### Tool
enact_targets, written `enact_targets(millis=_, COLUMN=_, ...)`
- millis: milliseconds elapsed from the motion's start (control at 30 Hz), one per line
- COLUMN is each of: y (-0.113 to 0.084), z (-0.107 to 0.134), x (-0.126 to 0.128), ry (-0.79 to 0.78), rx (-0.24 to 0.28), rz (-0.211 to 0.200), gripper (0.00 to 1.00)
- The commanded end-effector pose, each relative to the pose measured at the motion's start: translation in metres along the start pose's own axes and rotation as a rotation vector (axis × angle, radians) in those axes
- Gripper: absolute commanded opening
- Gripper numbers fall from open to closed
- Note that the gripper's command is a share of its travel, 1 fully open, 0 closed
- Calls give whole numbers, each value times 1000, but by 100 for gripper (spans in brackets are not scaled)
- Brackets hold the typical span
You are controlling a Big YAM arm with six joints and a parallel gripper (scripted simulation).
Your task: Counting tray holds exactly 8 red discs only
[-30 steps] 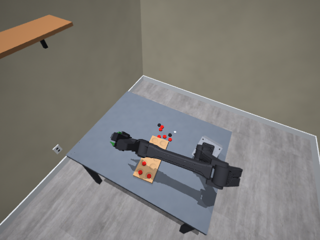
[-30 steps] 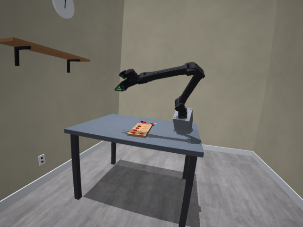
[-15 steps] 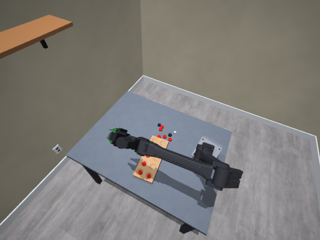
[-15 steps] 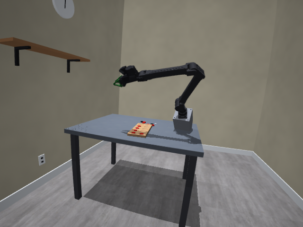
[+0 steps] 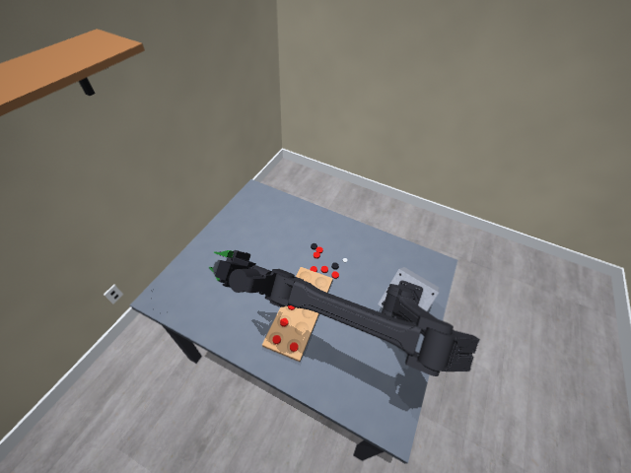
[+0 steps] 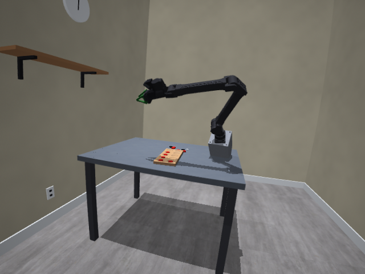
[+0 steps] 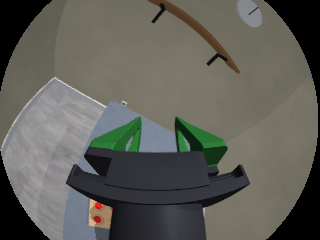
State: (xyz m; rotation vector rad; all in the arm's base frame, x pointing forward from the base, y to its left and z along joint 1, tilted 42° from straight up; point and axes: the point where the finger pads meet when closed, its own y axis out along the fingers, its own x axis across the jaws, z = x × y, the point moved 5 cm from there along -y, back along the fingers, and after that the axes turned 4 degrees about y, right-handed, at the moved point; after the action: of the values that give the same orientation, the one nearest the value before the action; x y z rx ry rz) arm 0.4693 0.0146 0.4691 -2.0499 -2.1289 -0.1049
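Note:
The wooden counting tray lies flat on the grey table. In the top view, three red discs sit in its near pockets. A further red disc peeks out from under the arm, which hides the tray's middle. The two far pockets look empty. Several loose red discs lie just beyond the tray. My gripper hangs high above the table, left of the tray, tilted toward the wall. Its green fingers stand apart with nothing between them.
Two black discs and a small white disc lie among the loose red ones. The arm's base stands at the table's right edge. A wall shelf and a clock hang beyond the gripper.

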Motion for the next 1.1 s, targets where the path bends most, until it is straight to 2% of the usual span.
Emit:
enact_targets(millis=0, y=-8, z=-54, x=-5, ry=-55, rx=-127, rz=7, gripper=46)
enact_targets(millis=67, y=-6, z=-52, x=0, ry=-55, rx=-121, rz=-4, gripper=46)
enact_targets(millis=100, y=-4, z=-35, x=4, ry=-55, rx=-92, rz=-14, gripper=46)
enact_targets(millis=167, y=-2, z=-28, x=2, ry=-55, rx=-73, rz=-10, gripper=46)
enact_targets(millis=200, y=1, z=-54, x=-18, ry=-143, rx=-133, rz=53, gripper=46)
enact_targets(millis=333, y=1, z=-54, x=-18, ry=-143, rx=-132, rz=47, gripper=46)
enact_targets(millis=367, y=19, z=13, x=-37, ry=-223, rx=45, rz=49, gripper=46)
enact_targets(millis=433, y=19, z=13, x=-37, ry=-223, rx=45, rz=49, gripper=46)
enact_targets(millis=500, y=20, z=15, x=-23, ry=-226, rx=46, rz=23, gripper=46)
enact_targets(millis=600, y=20, z=3, x=-22, ry=-227, rx=24, rz=24, gripper=46)
enact_targets(millis=633, y=31, z=43, x=-51, ry=-299, rx=136, rz=34, gripper=46)
enact_targets(millis=733, y=31, z=43, x=-51, ry=-300, rx=136, rz=38, gripper=46)
enact_targets(millis=767, y=33, z=29, x=-44, ry=-304, rx=110, rz=28, gripper=46)
enact_targets(millis=800, y=34, z=28, x=-33, ry=-307, rx=105, rz=6, gripper=46)
enact_targets(millis=900, y=29, z=21, x=-31, ry=-308, rx=90, rz=5, gripper=46)
enact_targets(millis=933, y=23, z=12, x=-34, ry=-309, rx=67, rz=14, gripper=46)
enact_targets(millis=1000, y=26, z=16, x=-35, ry=-308, rx=75, rz=15, gripper=46)
enact_targets(millis=1033, y=41, z=74, x=-64, ry=-370, rx=225, rz=11, gripper=46)
enact_targets(millis=1067, y=41, z=74, x=-64, ry=-370, rx=225, rz=11, gripper=46)
